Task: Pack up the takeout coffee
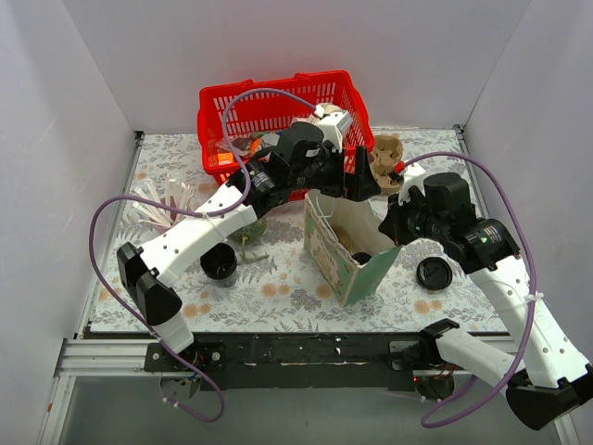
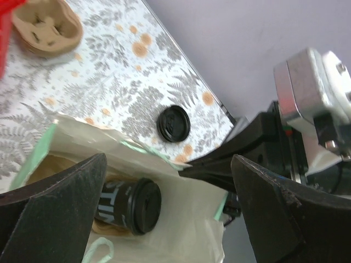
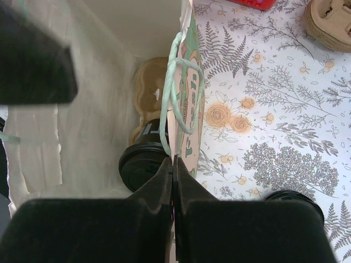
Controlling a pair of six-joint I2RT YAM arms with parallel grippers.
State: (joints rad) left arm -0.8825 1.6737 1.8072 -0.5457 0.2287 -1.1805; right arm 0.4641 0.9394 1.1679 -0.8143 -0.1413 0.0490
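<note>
A paper bag [image 1: 345, 248] with green handles stands open mid-table. A black lidded coffee cup [image 2: 129, 205] lies inside it on a brown cardboard carrier [image 3: 151, 93]; the cup also shows in the right wrist view [image 3: 141, 163]. My left gripper [image 2: 169, 164] hovers open and empty above the bag's mouth [image 1: 361, 181]. My right gripper [image 3: 174, 164] is shut on the bag's right rim by the handle [image 1: 394, 222]. A second black cup [image 1: 220, 264] stands on the table left of the bag.
A loose black lid [image 1: 434, 274] lies right of the bag. A red basket [image 1: 278, 116] stands at the back, with a stack of cardboard carriers [image 1: 387, 158] to its right. White straws [image 1: 157, 209] lie at the left. White walls enclose the table.
</note>
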